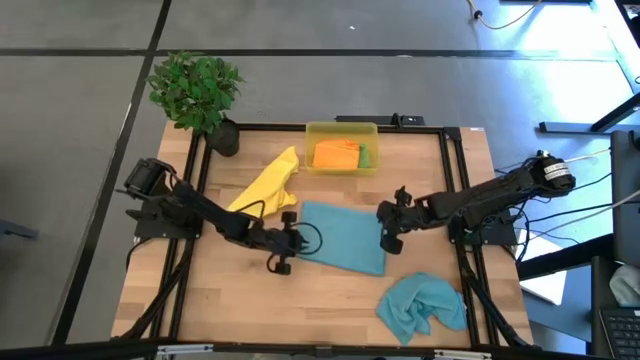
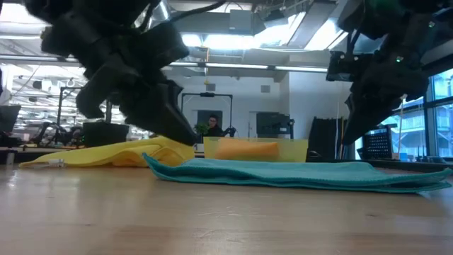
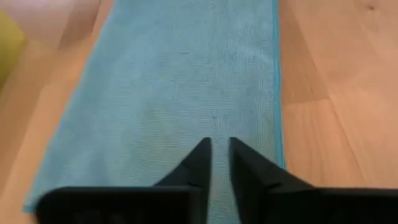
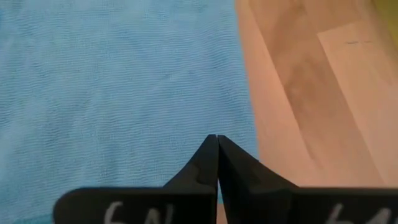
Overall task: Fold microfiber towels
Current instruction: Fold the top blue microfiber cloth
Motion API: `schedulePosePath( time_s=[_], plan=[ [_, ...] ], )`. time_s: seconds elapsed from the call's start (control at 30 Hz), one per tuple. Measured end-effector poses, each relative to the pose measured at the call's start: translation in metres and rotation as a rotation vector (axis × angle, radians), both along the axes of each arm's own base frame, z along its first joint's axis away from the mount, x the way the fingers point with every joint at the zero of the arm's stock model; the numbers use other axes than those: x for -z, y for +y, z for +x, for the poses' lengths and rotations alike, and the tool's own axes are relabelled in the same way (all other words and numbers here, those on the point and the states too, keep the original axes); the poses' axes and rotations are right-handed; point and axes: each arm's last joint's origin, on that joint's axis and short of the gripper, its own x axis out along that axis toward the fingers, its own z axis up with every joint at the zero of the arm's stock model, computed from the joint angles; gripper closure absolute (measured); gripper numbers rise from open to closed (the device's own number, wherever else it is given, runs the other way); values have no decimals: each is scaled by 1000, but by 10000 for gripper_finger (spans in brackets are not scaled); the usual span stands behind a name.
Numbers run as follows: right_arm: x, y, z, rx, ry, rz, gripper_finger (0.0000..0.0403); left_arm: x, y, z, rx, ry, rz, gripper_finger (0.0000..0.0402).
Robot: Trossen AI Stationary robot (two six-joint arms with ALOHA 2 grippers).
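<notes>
Midway across the tabletop, a flat teal towel lies under both grippers at opposite edges: left gripper jaws nearly closed, right gripper jaws fully closed above it, seemingly for folding.

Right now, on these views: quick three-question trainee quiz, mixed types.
1. True or false: the spread teal towel lies flat between both tools.
2. Which towel lies crumpled near the table's front right corner? A) yellow B) teal C) green
3. Fill in: the orange towel sits inside the ____.

Key: 1 true, the left tool and right tool sit at its opposite edges. 2 B, the crumpled teal towel. 3 the yellow bin.
</notes>
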Motion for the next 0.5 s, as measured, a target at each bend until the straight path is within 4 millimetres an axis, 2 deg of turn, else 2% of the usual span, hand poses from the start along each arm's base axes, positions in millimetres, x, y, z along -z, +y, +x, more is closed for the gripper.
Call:
schedulePosePath(
  time_s=[0.03, 0.1, 0.37, 0.5],
  plan=[
    [0, -1, 0, 2, 1, 0, 397, -3, 0, 3, -4, 19, 8, 382],
    [0, -4, 0, 3, 13, -12, 399, -7, 0, 6, -19, 40, 2, 394],
    [4, -24, -8, 121, 107, -66, 401, -5, -10, 1, 14, 101, -118, 401],
    [5, -26, -8, 107, 118, -64, 401, 0, -8, -4, -35, 163, -92, 401]
  ],
)
